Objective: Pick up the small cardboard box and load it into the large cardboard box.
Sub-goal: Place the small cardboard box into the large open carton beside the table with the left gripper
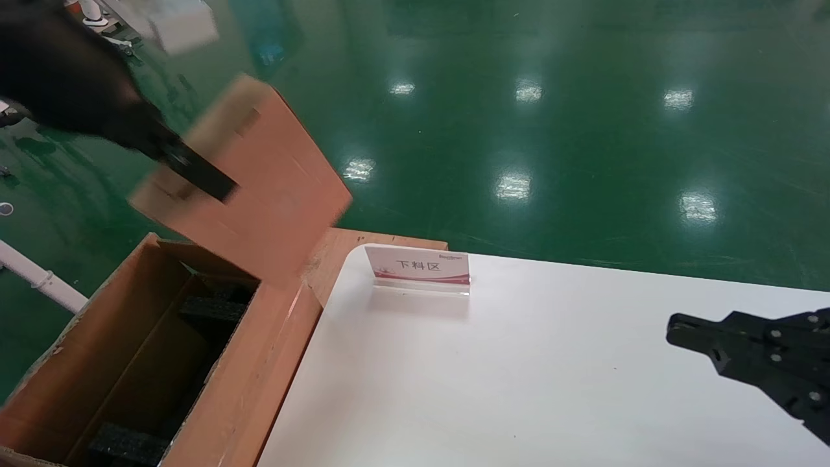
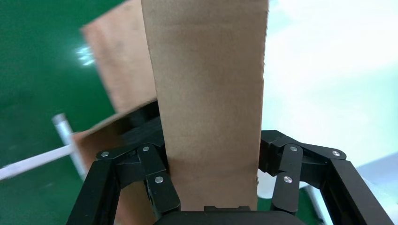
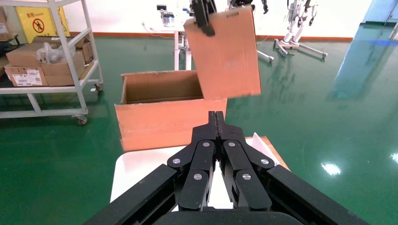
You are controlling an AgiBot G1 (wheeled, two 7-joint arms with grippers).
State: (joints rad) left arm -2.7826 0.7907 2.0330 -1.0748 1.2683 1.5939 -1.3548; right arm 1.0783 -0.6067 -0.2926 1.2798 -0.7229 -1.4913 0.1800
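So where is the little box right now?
In the head view, the small cardboard box is up in the air on the left, held by the left gripper above the large cardboard box.

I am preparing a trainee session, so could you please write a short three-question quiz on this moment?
1. True or false: the small cardboard box rests on the white table.
2. Which gripper holds it? A left B right
3. Fill in: the right gripper is ____.

Key:
1. False; it hangs above the large cardboard box.
2. A, the left gripper.
3. Shut, empty, over the table.
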